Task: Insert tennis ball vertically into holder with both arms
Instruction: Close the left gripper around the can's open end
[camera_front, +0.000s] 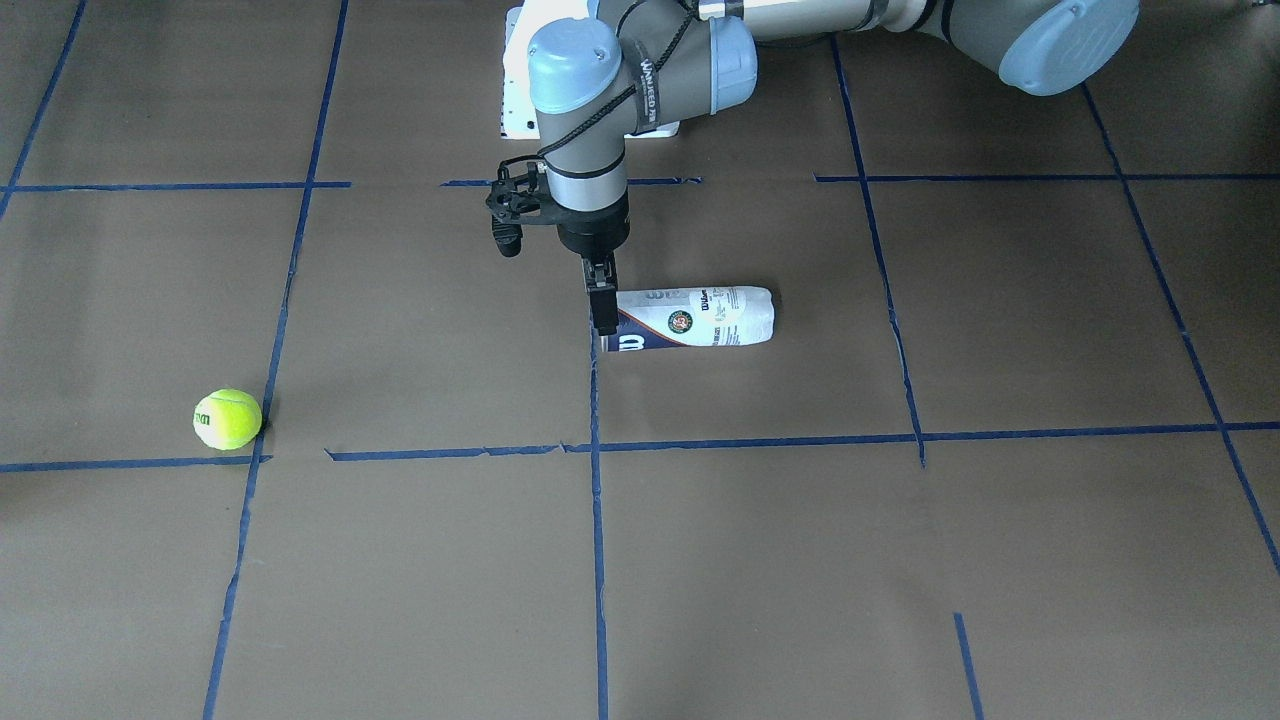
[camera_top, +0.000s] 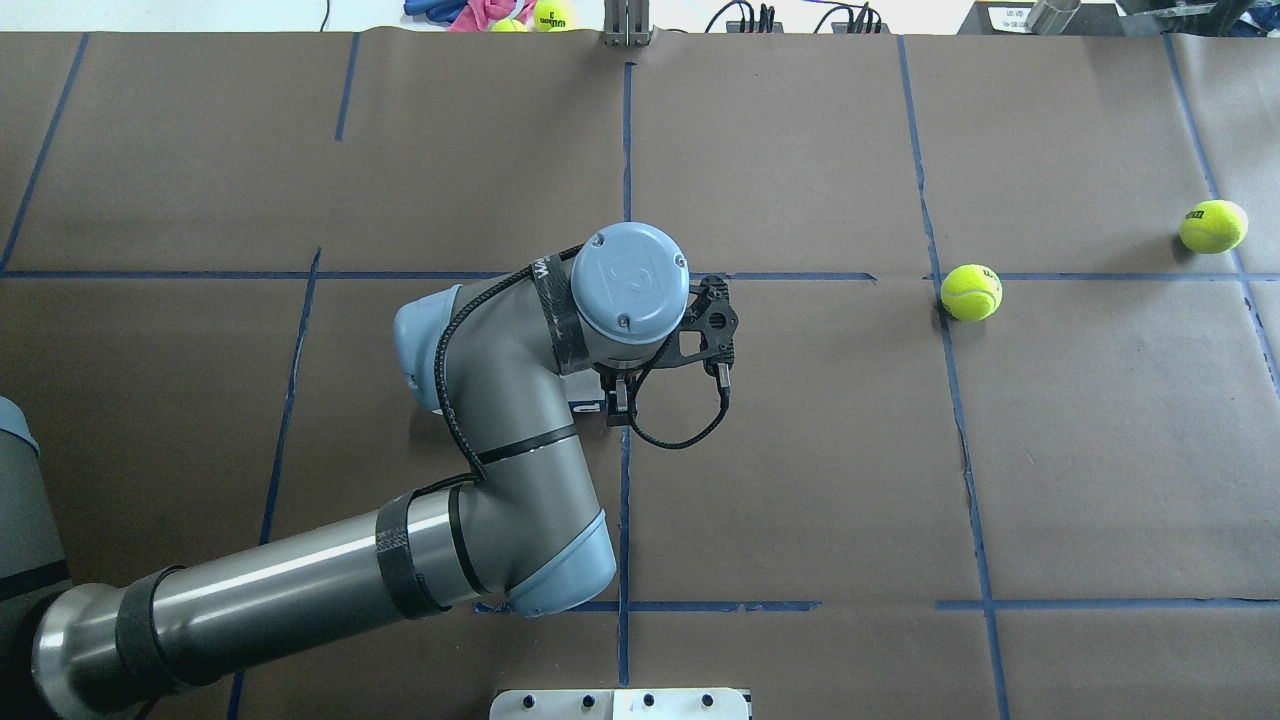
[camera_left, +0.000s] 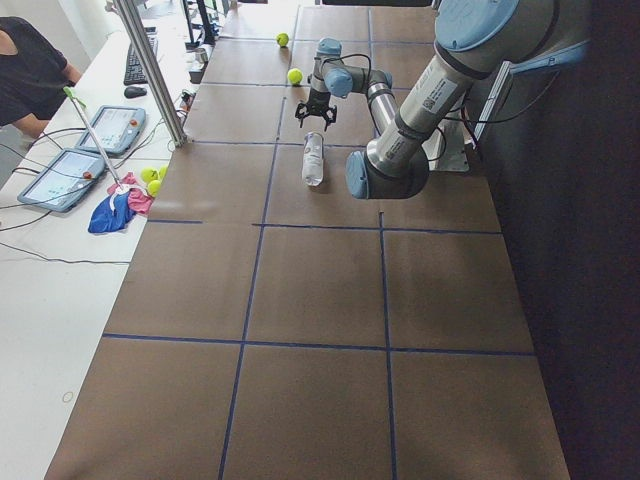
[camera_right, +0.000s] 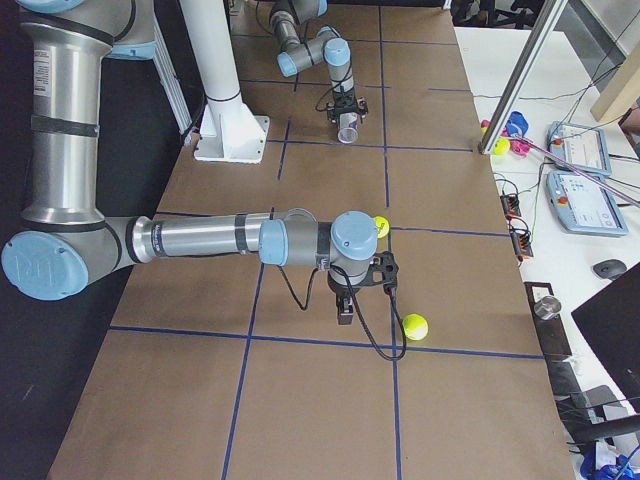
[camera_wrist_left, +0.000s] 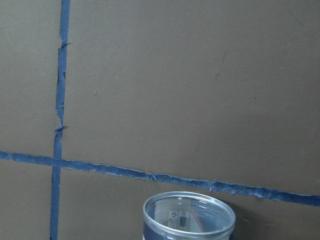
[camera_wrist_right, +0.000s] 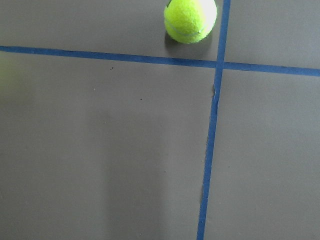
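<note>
Currently looks like step one: getting the holder (camera_front: 695, 318) upright. It lies on its side, left gripper (camera_front: 604, 322) at its open end, fingers wide open, no grip yet; tennis ball (camera_front: 227, 419) sits well apart, right gripper (camera_right: 345, 316) near it, opening unreadable. Next: stand holder up, mouth skyward.

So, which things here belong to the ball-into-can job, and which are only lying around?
For the job:
holder, lying on its side; tennis ball nearer it; left gripper at the holder's open end; right gripper.

Just lying about:
second ball, probably a spare; more balls and pink cloth beyond the far edge; white pedestal base; tablets.
</note>
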